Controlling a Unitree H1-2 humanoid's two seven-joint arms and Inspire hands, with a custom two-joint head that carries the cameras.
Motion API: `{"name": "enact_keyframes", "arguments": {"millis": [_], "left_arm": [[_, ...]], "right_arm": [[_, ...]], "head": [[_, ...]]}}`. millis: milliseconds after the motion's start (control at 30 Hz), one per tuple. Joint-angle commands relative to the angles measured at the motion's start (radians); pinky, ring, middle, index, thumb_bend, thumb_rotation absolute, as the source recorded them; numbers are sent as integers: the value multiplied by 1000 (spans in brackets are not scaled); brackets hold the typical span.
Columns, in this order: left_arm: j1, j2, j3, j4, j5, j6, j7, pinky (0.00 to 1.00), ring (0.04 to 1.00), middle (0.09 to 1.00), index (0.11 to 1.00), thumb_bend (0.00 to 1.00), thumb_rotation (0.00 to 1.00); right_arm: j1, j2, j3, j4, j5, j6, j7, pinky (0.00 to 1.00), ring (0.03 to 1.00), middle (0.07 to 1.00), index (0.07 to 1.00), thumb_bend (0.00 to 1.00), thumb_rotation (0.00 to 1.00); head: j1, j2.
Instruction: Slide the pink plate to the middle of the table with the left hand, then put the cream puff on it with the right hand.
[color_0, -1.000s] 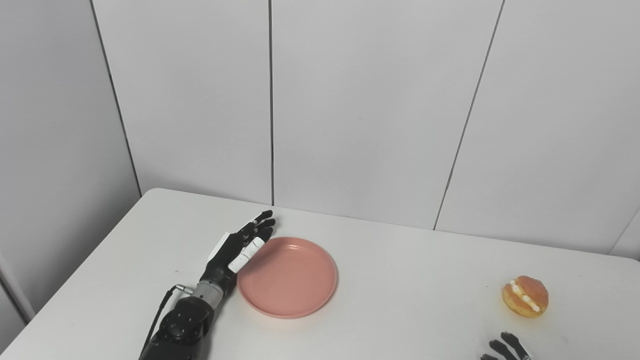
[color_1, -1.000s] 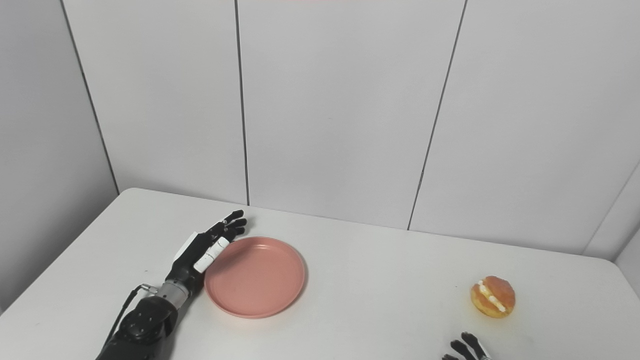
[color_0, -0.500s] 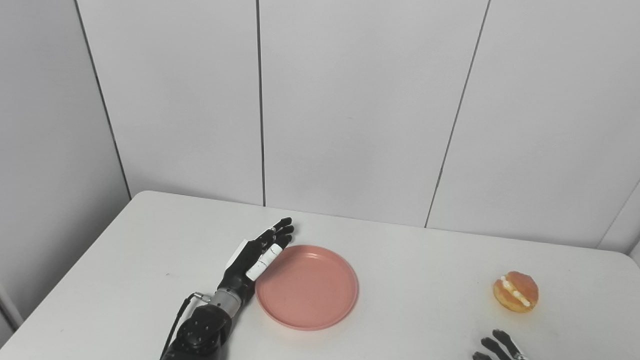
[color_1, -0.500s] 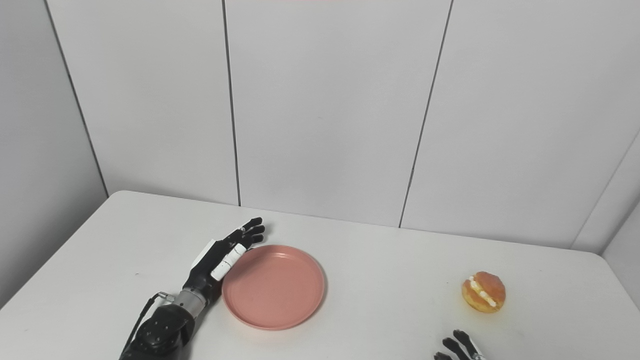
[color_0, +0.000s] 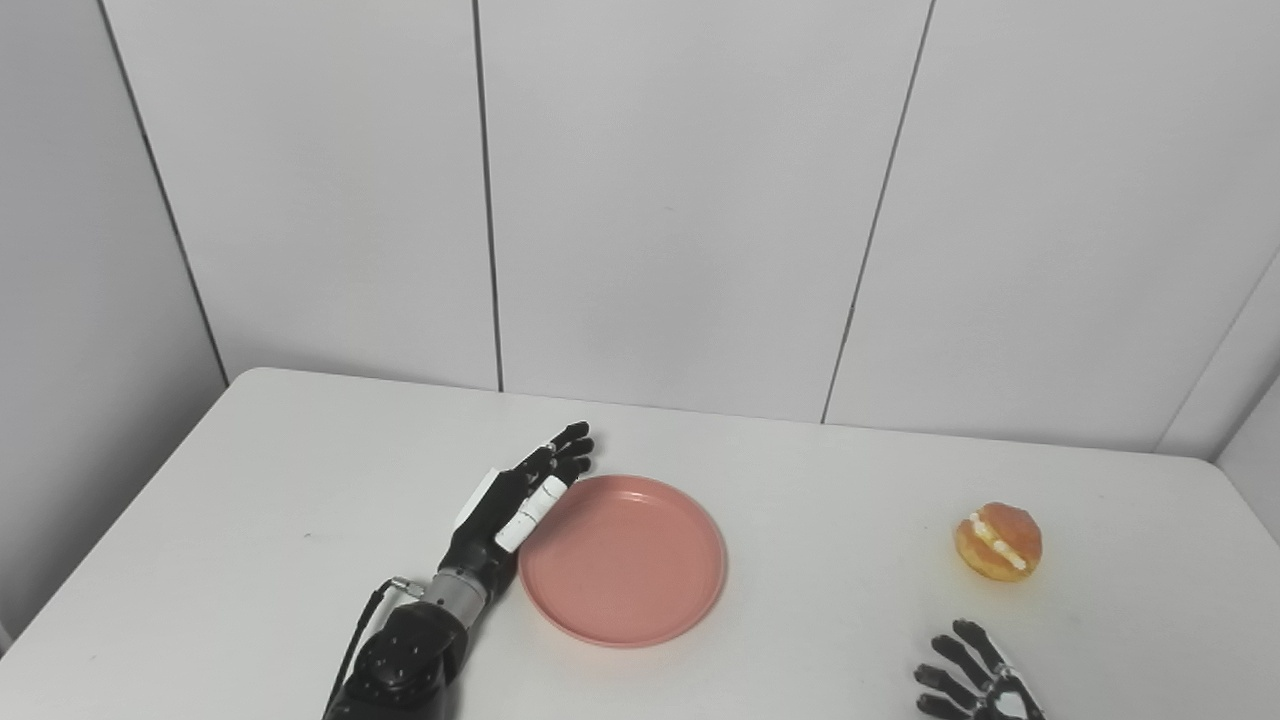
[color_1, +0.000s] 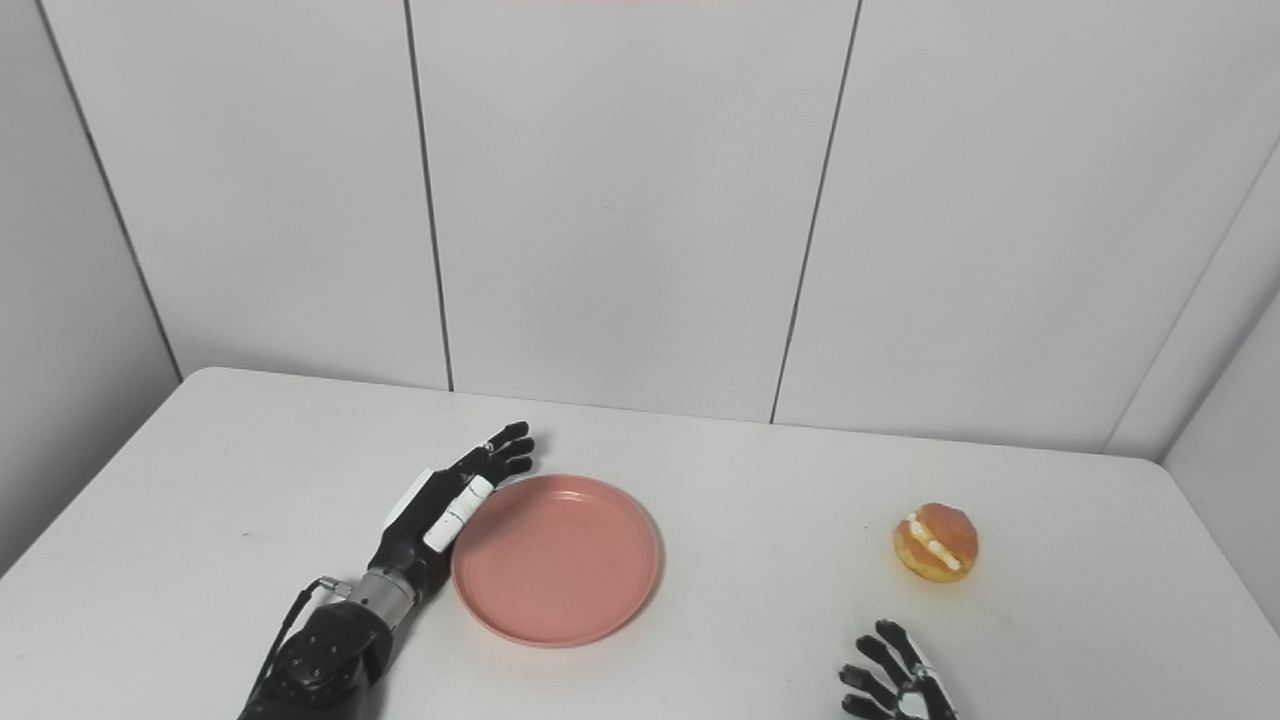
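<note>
Far left: left hand (color_0: 515, 495) flat on the white table (color_0: 260, 480), fingers straight and close together, holding nothing, side of the hand touching the left rim of the pink plate (color_0: 623, 560). Plate lying flat, a bit left of the table's middle, nothing on it. Further right, well apart from the plate: cream puff (color_0: 998, 541) sitting on the table, white cream showing in its split. Bottom right corner: right hand (color_1: 895, 686) near the puff but not touching, fingers spread wide, holding nothing.
</note>
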Motion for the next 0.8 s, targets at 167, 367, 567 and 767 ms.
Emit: {"name": "enact_keyframes", "arguments": {"millis": [167,367,567,767], "left_arm": [[74,-31,-11,35,-24,4,-37,811,913,914,881,959,817],[85,-18,3,17,-60,27,-72,814,927,924,892,940,811],[84,-2,4,32,-73,14,-113,860,947,947,914,964,830],[79,3,13,43,-90,16,-137,871,963,952,916,939,814]], "right_arm": [[18,38,57,30,-60,23,-12,694,747,842,871,786,1000],[6,72,89,44,-106,21,-39,674,737,841,867,805,1000],[-5,109,110,45,-152,43,-70,658,727,828,859,804,1000],[-15,125,121,56,-172,38,-74,678,742,842,873,802,1000]], "head": [[-113,2],[-236,-6],[-295,-10],[-344,-16]]}}
